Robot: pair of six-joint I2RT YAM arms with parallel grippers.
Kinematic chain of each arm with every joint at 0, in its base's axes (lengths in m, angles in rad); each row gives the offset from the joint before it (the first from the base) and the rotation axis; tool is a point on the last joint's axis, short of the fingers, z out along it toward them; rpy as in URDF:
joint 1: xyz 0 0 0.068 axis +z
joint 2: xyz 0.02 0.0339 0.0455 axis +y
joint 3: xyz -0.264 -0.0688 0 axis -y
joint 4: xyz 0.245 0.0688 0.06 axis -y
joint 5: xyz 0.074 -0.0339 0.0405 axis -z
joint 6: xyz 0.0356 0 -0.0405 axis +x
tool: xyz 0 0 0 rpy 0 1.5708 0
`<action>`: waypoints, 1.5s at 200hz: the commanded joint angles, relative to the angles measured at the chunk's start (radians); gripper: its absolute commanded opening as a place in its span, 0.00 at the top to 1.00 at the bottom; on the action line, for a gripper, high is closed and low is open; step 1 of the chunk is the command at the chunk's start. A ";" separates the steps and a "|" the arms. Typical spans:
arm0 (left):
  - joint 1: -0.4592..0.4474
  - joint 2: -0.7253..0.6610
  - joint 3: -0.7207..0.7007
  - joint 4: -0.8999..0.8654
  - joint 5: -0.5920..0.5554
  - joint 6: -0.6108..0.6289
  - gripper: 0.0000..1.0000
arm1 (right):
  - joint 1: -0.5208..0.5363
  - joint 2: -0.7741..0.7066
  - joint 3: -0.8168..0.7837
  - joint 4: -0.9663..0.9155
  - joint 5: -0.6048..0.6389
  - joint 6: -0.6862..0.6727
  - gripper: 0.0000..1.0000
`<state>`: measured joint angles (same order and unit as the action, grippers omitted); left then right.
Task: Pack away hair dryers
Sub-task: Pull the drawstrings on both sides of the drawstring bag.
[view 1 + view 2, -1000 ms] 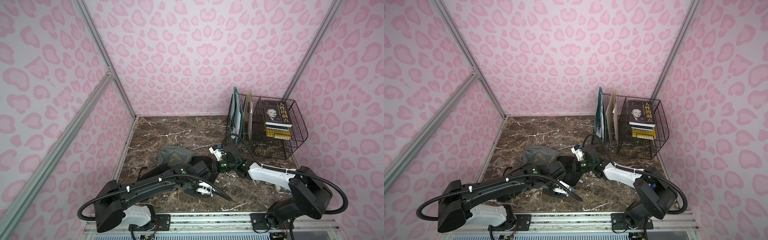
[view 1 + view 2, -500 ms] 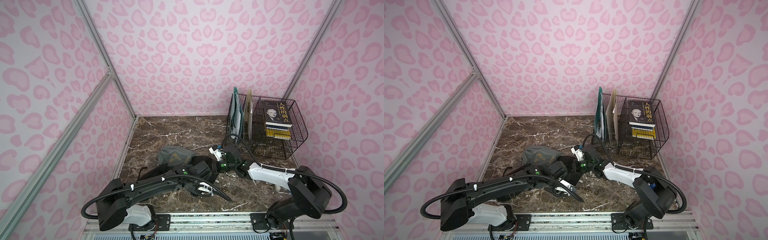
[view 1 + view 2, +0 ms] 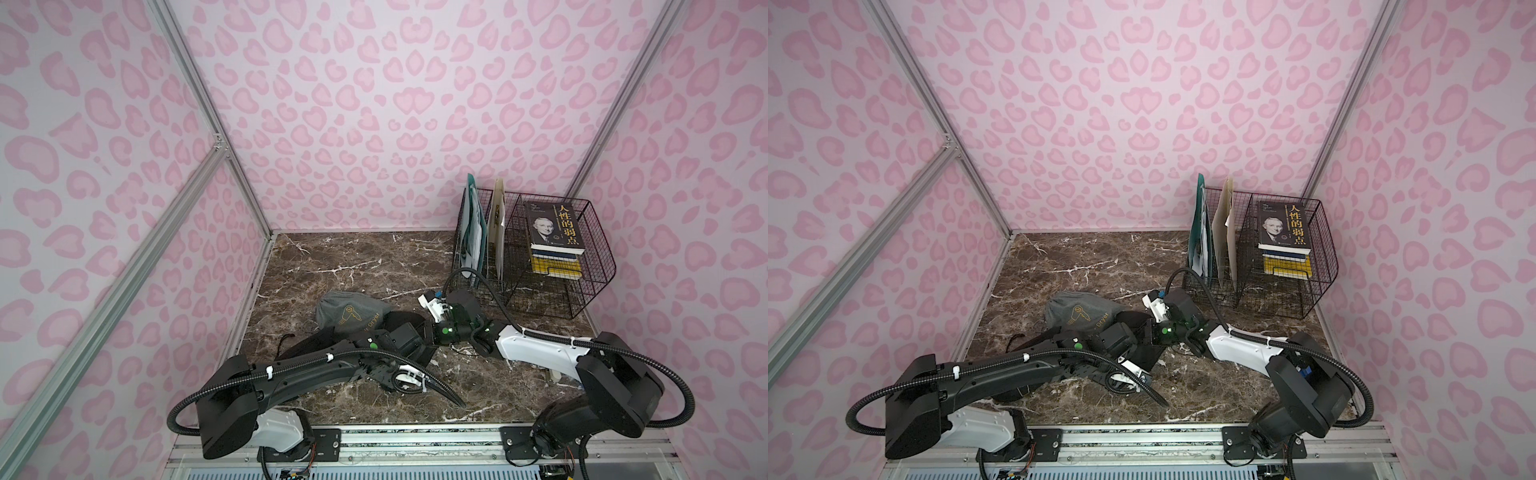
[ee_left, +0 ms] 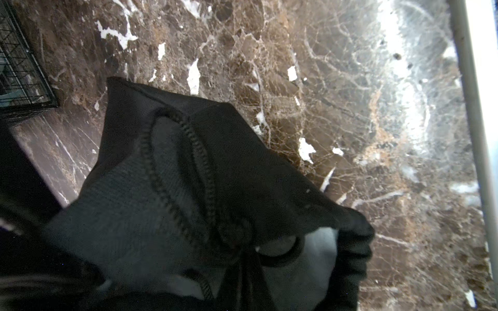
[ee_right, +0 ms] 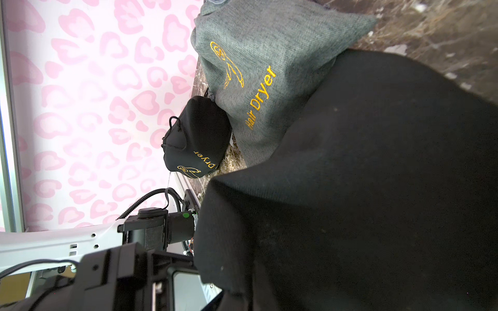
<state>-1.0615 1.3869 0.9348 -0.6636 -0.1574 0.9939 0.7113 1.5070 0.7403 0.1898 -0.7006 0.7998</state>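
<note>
No hair dryers show uncovered. A black pouch [image 3: 399, 322] [image 3: 1133, 320] hangs between both grippers near the table's middle. My left gripper [image 3: 419, 353] [image 4: 246, 272] is shut on it where its drawstring [image 4: 175, 172] gathers. A pale smooth surface [image 4: 315, 258] shows in the pouch's mouth; I cannot tell what it is. My right gripper [image 3: 430, 332] [image 5: 242, 285] is shut on the same pouch [image 5: 363, 188], whose fabric hides the jaws. A bulging grey pouch [image 3: 351, 316] [image 5: 269, 67] printed "Hair Dryer" lies just behind it.
Another black pouch [image 3: 303, 349] [image 5: 196, 134] lies at the left, close to the wall. A wire basket [image 3: 582, 291] [image 3: 1320, 286] at the back right holds a book [image 3: 550, 226] and upright folders [image 3: 473, 232]. The walls stand close on three sides.
The left gripper's jaws have closed on the black pouch, and the left arm has edged a little to the right. The right arm has stayed put.
</note>
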 commanded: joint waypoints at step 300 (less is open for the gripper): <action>0.213 -0.022 0.329 -0.044 0.013 -0.570 0.98 | 0.306 -0.234 -0.057 -0.226 0.457 -0.039 0.48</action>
<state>-0.8532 1.3697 1.2568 -0.7330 -0.1440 0.4385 0.9699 1.2720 0.6960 -0.0498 -0.3889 0.7509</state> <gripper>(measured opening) 0.064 0.516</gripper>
